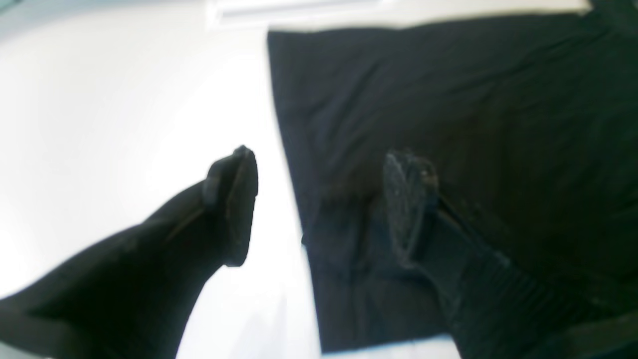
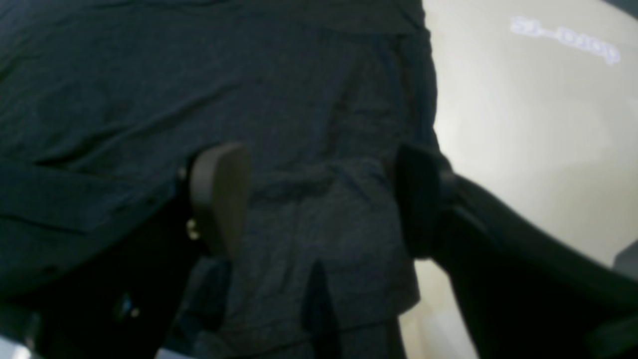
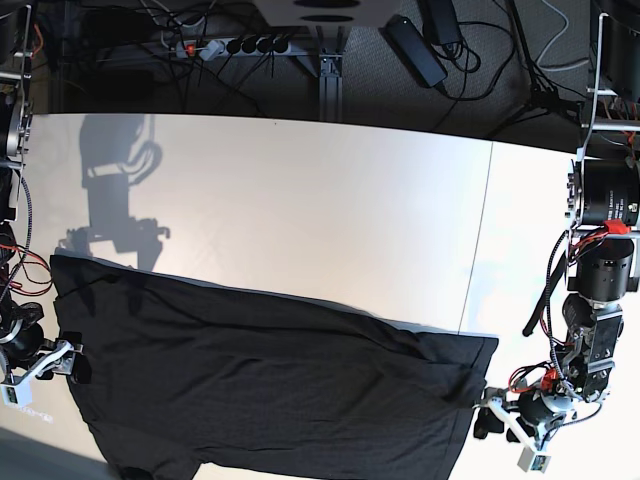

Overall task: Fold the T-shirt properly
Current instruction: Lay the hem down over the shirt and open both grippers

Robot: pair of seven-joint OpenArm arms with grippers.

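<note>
The T-shirt (image 3: 270, 390) lay long-axis nine-to-three on the surface (image 3: 300, 200), each end beneath an open pincer: left pincer (image 1: 319, 204), right pincer (image 2: 319, 199).

I work in what looks like a robotics lab. My broad white tabletop (image 3: 300, 200) sits over a dark carpeted floor (image 3: 480, 95) strewn with loose black cables (image 3: 150, 50), a white multi-socket power strip (image 3: 232, 45) and a black power brick (image 3: 416, 50). My arms' metal mounts (image 3: 600, 70), with exposed red wiring (image 3: 612, 230), stand at both table ends.
</note>
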